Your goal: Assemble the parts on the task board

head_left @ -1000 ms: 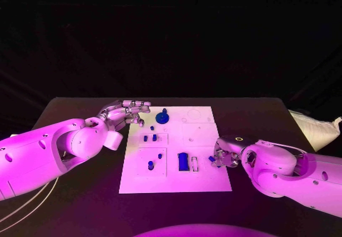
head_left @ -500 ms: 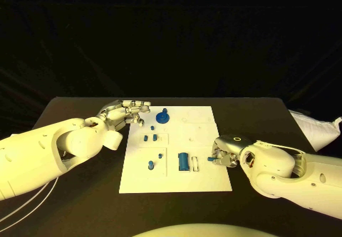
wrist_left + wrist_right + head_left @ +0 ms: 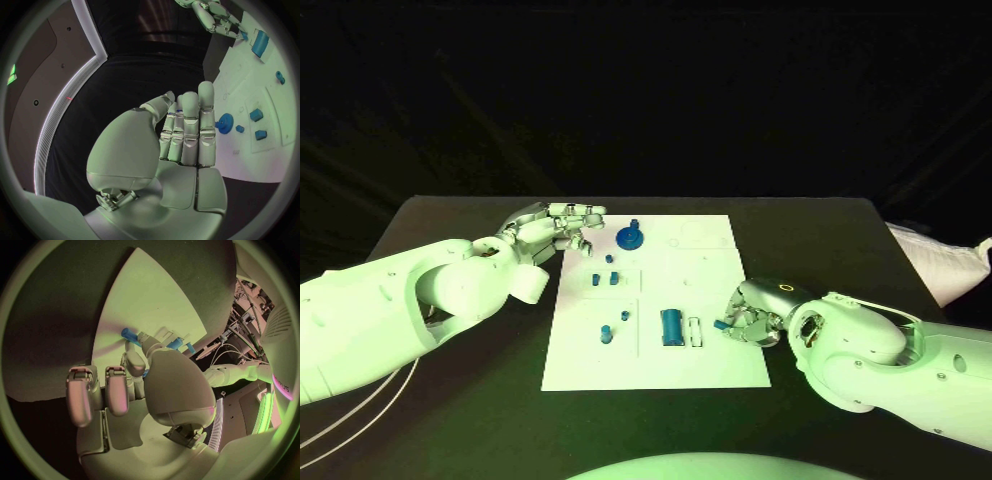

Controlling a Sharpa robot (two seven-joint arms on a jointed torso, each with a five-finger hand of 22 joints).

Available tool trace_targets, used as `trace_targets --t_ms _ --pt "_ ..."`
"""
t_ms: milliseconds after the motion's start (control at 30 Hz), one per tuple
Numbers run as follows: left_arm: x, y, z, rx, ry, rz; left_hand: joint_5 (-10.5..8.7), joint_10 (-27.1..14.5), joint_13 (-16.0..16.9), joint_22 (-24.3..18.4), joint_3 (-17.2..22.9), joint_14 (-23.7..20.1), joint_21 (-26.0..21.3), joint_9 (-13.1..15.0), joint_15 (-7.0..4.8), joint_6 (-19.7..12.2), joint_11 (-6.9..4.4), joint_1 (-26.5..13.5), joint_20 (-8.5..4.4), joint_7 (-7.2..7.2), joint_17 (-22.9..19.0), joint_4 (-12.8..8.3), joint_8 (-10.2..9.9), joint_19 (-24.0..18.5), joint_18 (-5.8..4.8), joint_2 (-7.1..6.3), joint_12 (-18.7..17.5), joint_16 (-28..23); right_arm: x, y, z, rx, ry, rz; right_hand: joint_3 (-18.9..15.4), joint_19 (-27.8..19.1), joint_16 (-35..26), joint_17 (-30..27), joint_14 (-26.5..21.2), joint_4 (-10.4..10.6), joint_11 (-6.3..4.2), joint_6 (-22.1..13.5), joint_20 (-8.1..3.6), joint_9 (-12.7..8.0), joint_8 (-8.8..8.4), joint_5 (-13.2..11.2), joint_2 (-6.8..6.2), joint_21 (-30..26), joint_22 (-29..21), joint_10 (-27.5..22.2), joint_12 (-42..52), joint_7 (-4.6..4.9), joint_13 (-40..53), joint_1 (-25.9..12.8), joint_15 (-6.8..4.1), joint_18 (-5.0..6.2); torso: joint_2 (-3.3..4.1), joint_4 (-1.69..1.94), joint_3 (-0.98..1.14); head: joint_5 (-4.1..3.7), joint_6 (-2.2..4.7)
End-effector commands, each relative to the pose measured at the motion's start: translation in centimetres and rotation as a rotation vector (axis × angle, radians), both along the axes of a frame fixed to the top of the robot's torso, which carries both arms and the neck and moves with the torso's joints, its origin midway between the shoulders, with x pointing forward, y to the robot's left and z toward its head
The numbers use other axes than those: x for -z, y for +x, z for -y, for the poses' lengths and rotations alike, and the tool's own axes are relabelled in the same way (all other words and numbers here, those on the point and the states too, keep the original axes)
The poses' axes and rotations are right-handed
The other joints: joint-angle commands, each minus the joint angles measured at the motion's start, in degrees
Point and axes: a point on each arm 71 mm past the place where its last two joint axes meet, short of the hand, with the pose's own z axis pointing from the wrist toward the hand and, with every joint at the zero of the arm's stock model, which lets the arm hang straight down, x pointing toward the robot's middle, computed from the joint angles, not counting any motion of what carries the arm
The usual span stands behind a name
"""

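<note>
Right hand (image 3: 756, 322), lower right of the head view, pinches a small blue part (image 3: 130, 334), plain in its wrist view; left hand (image 3: 187, 131) spread, holding nothing.

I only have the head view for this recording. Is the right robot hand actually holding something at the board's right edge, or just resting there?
Observer: It is holding something. The right wrist view shows the right robot hand pinching a small blue part at its fingertips, above the white task board.
Reviewer: And the left one, up by the gear?
Observer: The left wrist view shows the left robot hand with nothing in it. Its fingers are straight and side by side, and the blue gear lies on the board just beyond them.
</note>
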Motion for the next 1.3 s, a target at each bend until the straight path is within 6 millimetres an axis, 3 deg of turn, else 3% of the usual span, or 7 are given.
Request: trace_targets --t_ms 33,233,367,433,1300 --pt "-0.1 -0.1 0.3 0.02 -0.011 0.003 0.15 -0.5 0.1 -0.1 -0.4 -0.4 -0.2 0.1 0.15 -0.2 -0.05 0.0 -0.12 -0.21 -0.1 -0.1 0.3 -0.4 1.13 0.52 0.1 -0.2 -0.3 -0.1 -0.2 0.048 0.11 -0.013 0.6 4.2 0.4 8.5 4.4 0.7 0.05 0.5 -0.39 0.0 -0.23 1.2 -0.55 0.4 11.9 0.6 0.4 0.07 0.2 -1.7 -0.09 -0.83 0.03 -0.03 0.01 0.0 0.03" --pt "-0.1 -0.1 0.3 0.022 -0.011 0.002 0.15 -0.5 0.1 -0.1 -0.4 -0.4 -0.2 0.1 0.15 -0.2 -0.05 0.0 -0.12 -0.21 -0.1 -0.1 0.3 -0.4 1.13 0.52 0.1 -0.2 -0.2 -0.2 -0.3 0.101 0.176 -0.065 1.3 4.2 0.5 8.7 4.5 1.6 -0.01 0.8 -0.44 0.3 -0.24 3.5 -1.35 0.5 12.1 0.8 0.7 -0.02 0.4 -3.3 -0.15 -0.85 0.04 0.0 -0.01 0.14 -0.1" --pt "-0.1 -0.2 0.3 0.03 -0.011 0.002 0.17 -0.6 0.1 0.0 -0.4 -0.5 -0.2 0.1 0.13 -0.3 -0.07 0.3 -0.14 -0.23 -0.1 -0.3 0.4 -0.5 1.14 0.45 0.2 -0.2 0.0 -0.2 -0.6 0.126 0.207 -0.11 1.3 4.3 0.6 8.8 4.5 2.4 -0.08 1.1 -0.49 0.5 -0.17 7.2 -1.71 0.5 12.1 1.0 0.9 -0.1 0.6 -4.5 -0.21 -0.87 0.04 0.03 -0.05 0.15 -0.11" --pt "-0.1 -0.2 0.3 0.032 -0.011 0.003 0.17 -0.6 0.1 0.0 -0.4 -0.5 -0.2 0.1 0.13 -0.3 -0.07 0.3 -0.14 -0.23 -0.1 -0.3 0.4 -0.5 1.14 0.45 0.2 -0.2 0.1 -0.2 -0.8 0.131 0.217 -0.121 1.3 4.3 0.6 8.8 4.5 2.6 -0.09 1.2 -0.51 0.6 -0.14 7.8 -1.72 0.5 12.1 1.1 1.0 -0.12 0.7 -4.8 -0.22 -0.87 0.02 -0.01 -0.05 0.21 -0.13" --pt "-0.1 -0.3 0.4 0.038 -0.01 0.002 0.18 -0.6 0.1 0.0 -0.3 -0.5 -0.2 0.1 0.12 -0.3 -0.07 0.4 -0.14 -0.24 -0.1 -0.4 0.4 -0.5 1.14 0.45 0.2 -0.2 0.9 0.1 -3.0 0.107 0.215 -0.194 -0.6 4.3 0.7 9.0 4.5 5.1 -0.52 2.8 -0.78 1.5 0.74 9.9 -1.36 0.5 12.2 2.2 3.3 -0.71 2.5 -8.2 -0.56 -0.88 0.01 -0.03 0.0 0.47 -0.32"
